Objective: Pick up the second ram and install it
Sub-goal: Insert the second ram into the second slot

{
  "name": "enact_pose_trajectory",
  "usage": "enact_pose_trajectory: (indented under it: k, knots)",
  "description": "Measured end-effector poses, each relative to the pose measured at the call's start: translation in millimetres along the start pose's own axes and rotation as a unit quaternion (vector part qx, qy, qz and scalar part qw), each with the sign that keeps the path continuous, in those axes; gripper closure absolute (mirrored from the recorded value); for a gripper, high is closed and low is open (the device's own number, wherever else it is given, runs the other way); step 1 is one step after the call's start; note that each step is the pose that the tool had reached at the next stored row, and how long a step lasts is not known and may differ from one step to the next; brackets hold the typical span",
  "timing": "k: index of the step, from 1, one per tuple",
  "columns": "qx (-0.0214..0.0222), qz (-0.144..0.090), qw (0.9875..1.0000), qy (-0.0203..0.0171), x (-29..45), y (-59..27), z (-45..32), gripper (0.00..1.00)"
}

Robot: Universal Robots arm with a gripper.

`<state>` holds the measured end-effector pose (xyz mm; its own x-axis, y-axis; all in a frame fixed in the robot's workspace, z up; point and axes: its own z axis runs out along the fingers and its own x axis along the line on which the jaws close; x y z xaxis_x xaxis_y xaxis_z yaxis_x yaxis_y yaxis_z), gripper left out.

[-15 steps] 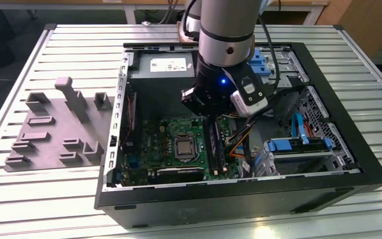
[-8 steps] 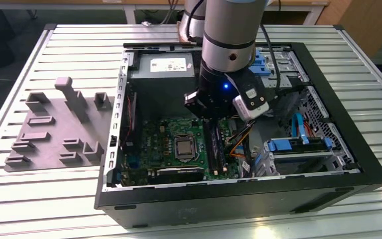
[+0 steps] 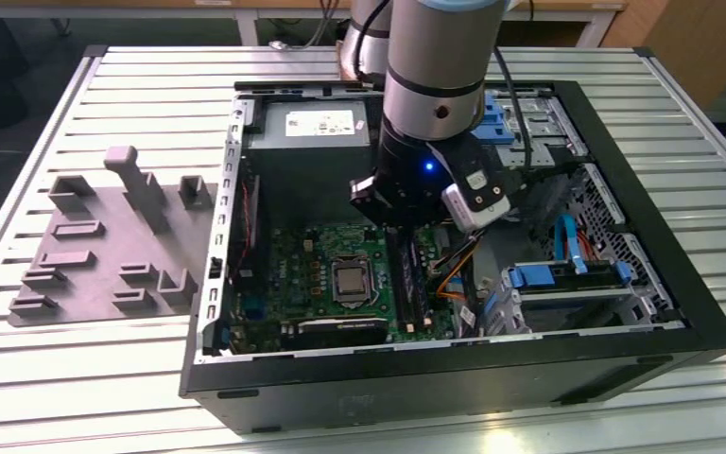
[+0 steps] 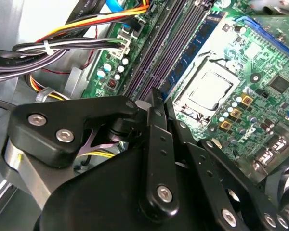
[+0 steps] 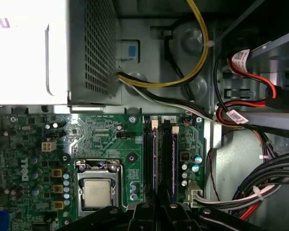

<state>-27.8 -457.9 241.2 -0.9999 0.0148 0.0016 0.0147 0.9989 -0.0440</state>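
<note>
Reaching down into the open computer case (image 3: 665,326), the gripper (image 4: 156,96) was seen in the second wrist view with its black fingers (image 4: 159,139) drawn close together, their tips hidden against the memory sockets (image 5: 164,159) of the green motherboard (image 5: 111,144). A blue-green stick, taken for the second ram (image 4: 195,48), was seen lying in a socket beside the processor (image 4: 207,89), though whether the fingertips held or touched anything could not be told

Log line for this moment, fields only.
pincer: low inside PC case, over RAM slots | second ram: seated in slot beside CPU | pincer state: fingers together, nothing visibly held
</note>
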Motion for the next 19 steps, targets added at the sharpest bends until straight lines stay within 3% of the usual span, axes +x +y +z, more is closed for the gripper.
enact_pose_trajectory:
  k: [5,13,19]
  knots:
    - [-0.0002,-0.002,1.0,0.0002,-1.3,-0.3,8.3,0.86]
    - [-0.0006,-0.001,1.0,0.0003,-2.5,-2.8,11.1,0.86]
    - [-0.0035,-0.001,1.0,0.0003,-2.6,-7.0,17.7,0.86]
